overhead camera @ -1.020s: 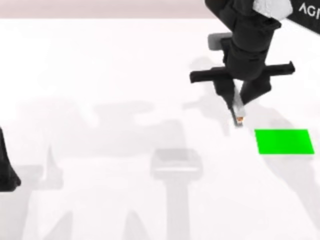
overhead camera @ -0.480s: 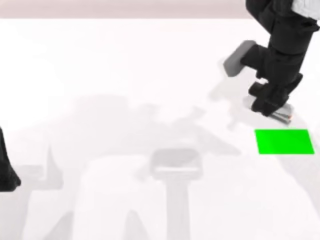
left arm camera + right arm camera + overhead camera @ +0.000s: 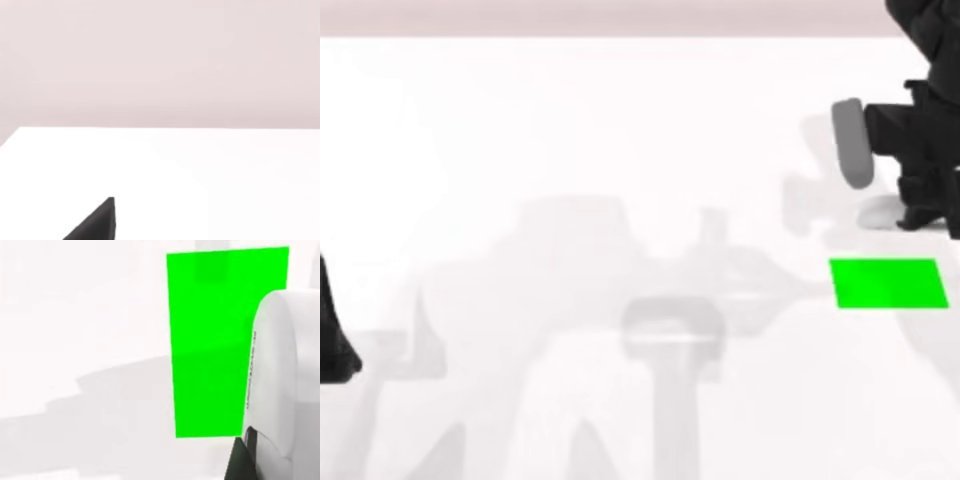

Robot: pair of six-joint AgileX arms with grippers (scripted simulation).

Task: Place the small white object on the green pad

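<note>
The green pad lies flat at the table's right side and fills much of the right wrist view. My right gripper hangs just beyond the pad's far edge, near the right border. It is shut on the small white object, which juts out pale toward the left; its orange tip is hidden. In the right wrist view the white object looms close beside a dark finger. My left arm is parked at the left edge, and one dark fingertip shows in its wrist view.
Faint grey shadows of the arms spread over the white table, including a T-shaped one at the middle front. The table's far edge runs along the top.
My right arm has swung right with the white object, from left of the pad to beyond its far edge, turning as it went. The left arm has not moved.
</note>
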